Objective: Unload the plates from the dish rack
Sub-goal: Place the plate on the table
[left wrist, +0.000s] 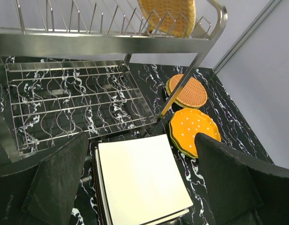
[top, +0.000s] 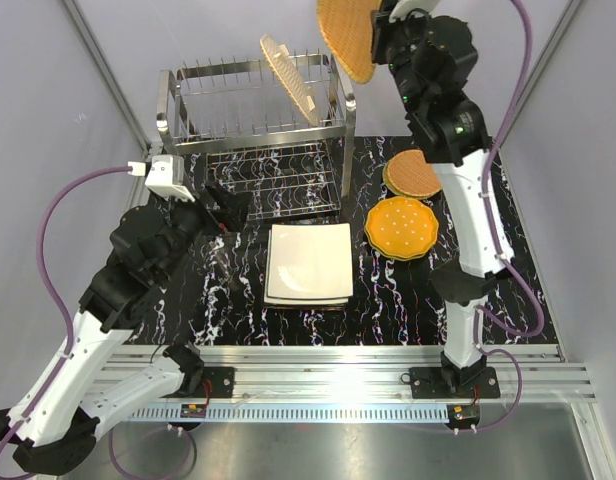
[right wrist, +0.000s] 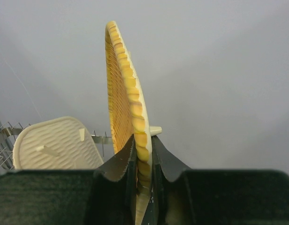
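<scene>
The right gripper (right wrist: 143, 145) pinches a woven plate (right wrist: 123, 93) by its rim, edge-on, high above the dish rack (top: 250, 130), clear of its prongs (top: 223, 78); a second plate (top: 288, 75) leans among them; the left gripper (top: 226, 205) hangs wide open and empty beside the rack

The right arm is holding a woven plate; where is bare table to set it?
Bare table lies between the white stack, the orange dotted plate and the front rail. Crowded beside the dish rack, where another woven plate lies.
</scene>
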